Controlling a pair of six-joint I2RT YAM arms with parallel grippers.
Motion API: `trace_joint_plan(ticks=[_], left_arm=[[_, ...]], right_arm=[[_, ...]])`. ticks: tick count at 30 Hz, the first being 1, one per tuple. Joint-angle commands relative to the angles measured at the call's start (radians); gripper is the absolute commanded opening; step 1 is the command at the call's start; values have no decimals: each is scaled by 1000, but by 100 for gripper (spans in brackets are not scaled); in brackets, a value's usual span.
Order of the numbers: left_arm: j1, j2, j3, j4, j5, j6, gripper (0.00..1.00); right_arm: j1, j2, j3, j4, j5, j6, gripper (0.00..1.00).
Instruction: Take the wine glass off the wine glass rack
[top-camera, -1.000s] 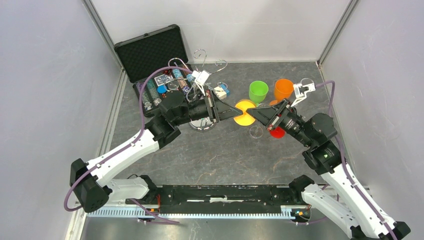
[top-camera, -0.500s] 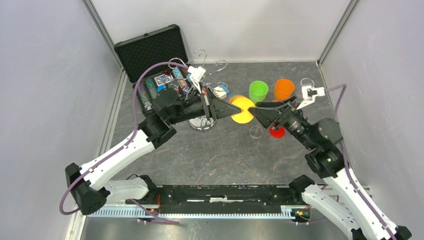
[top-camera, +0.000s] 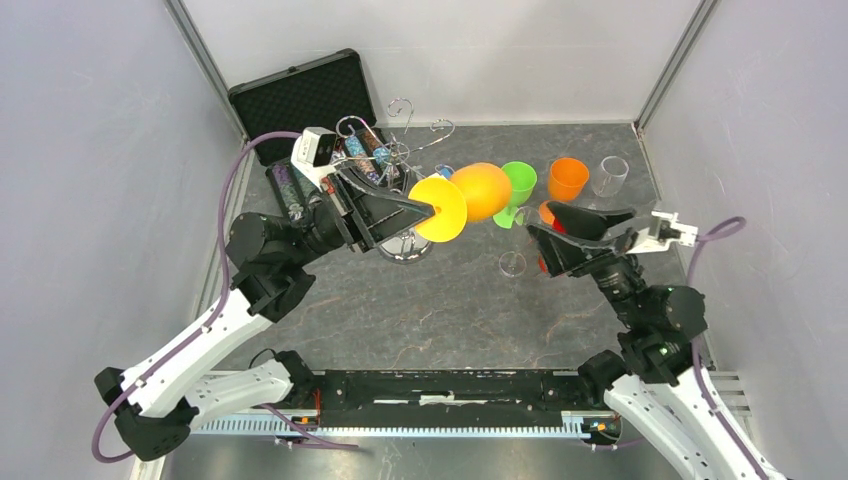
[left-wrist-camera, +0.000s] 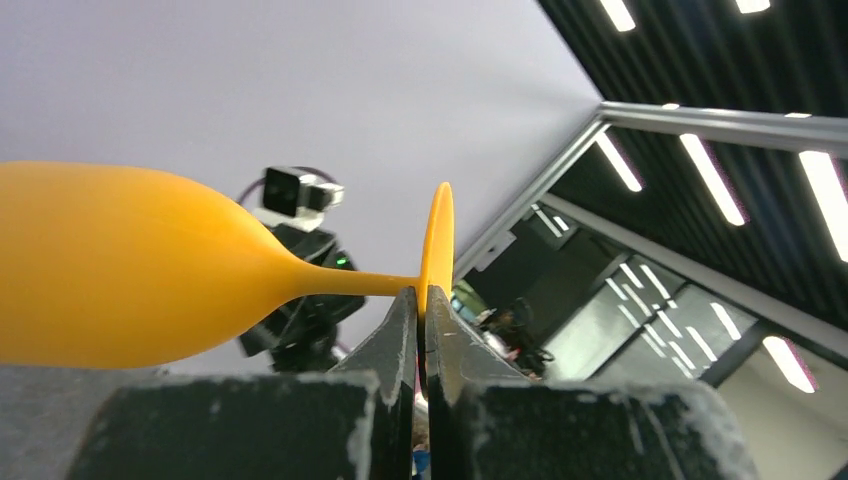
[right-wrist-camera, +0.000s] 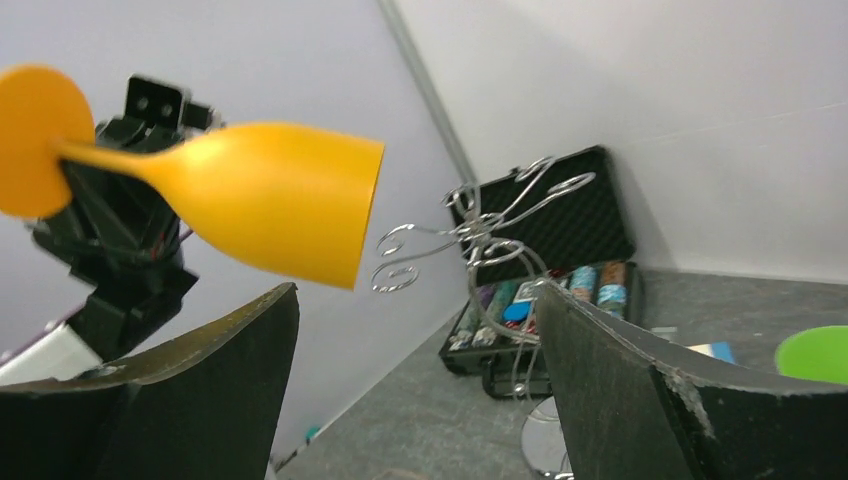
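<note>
Lifting higher than a second ago, the left gripper (top-camera: 426, 210) stays clamped on the foot of the wine glass (top-camera: 482, 190), now sideways at centre frame, clear of the rack (top-camera: 404, 252). The right gripper (top-camera: 540, 220), wide open and empty, has backed off rightward; removal looks done.

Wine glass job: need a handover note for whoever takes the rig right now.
Left pincer: shut on the wine glass where stem meets foot. The yellow-orange glass is held sideways in the air, bowl pointing toward the right arm.
Right pincer: open, empty, facing the bowl.
Wine glass rack: standing on the table by the left arm, no glass seen on its hooks.
Done: glass looks lifted clear of the hooks.
Left: probably pass it to the right pincer or set it down.
</note>
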Motion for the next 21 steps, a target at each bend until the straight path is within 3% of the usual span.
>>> trace_joint_plan(ticks=[1,7,15,21], left_arm=[[-3,3,-36,188,-36,-198,2],[-3,31,-59,268,-27,-310,2],[-3,48,-71,304,-24,-375,2],[-4,60,-77,345,-6,-416,2]], right_arm=[[-1,70,-55,277,-242,60,92],[0,167,-139,810,-451,286,87],[1,222,-135,981,-509,351,82],[1,257,-133,1173,-554,389,65]])
